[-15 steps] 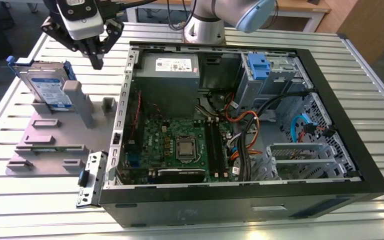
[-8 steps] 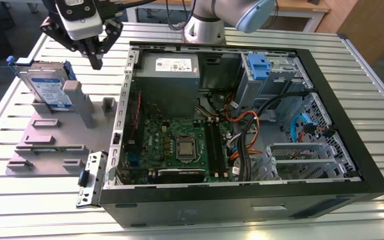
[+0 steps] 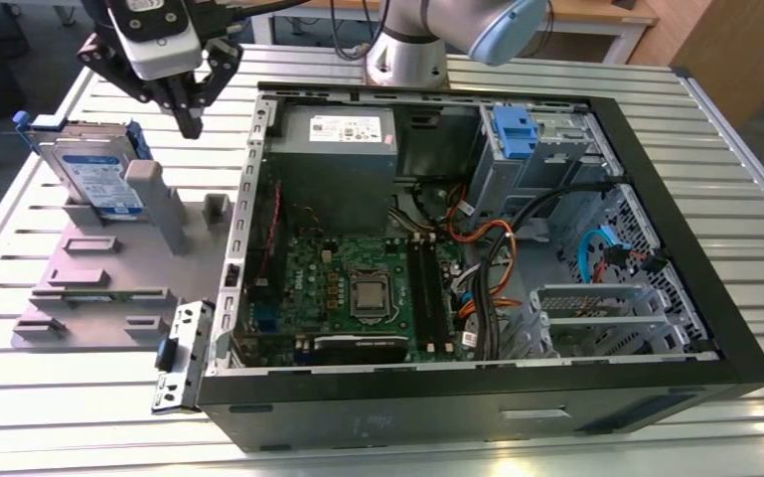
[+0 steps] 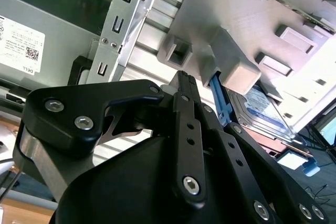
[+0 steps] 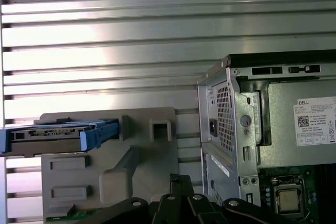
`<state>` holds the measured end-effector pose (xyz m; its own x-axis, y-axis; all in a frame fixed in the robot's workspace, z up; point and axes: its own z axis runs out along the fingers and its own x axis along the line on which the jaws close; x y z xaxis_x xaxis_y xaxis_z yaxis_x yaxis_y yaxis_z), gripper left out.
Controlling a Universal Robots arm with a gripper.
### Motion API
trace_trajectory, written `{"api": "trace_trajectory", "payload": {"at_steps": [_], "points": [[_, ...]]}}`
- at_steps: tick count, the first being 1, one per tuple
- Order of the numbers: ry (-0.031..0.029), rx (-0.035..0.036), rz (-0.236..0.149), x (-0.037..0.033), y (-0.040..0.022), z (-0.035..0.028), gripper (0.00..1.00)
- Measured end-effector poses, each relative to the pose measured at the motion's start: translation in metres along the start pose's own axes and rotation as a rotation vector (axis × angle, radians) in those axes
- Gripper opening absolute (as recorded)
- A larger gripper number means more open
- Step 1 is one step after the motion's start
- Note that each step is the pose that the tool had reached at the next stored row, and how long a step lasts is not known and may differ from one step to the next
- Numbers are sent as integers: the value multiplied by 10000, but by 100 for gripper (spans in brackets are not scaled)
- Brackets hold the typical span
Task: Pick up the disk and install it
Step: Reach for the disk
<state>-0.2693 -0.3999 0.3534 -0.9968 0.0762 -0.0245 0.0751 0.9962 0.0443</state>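
The disk (image 3: 90, 177) is a flat silver drive with a white-and-blue label, framed in a blue plastic carrier. It stands on edge in a grey holder (image 3: 103, 288) on the slatted metal desk (image 3: 713, 139), at the exterior view's left, just beside the open computer case (image 3: 488, 397). There is one disk, one holder, one case and one arm. The arm's black fingers (image 3: 192, 109) are pressed together at their tips, gripping nothing. They hang above the holder, close to the disk's top edge but apart from it.
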Motion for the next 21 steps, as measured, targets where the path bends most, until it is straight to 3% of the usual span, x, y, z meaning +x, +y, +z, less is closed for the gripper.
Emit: {"api": "trace_trajectory", "payload": {"at_steps": [21], "points": [[0,0,0,49,-4,7,11]]}}
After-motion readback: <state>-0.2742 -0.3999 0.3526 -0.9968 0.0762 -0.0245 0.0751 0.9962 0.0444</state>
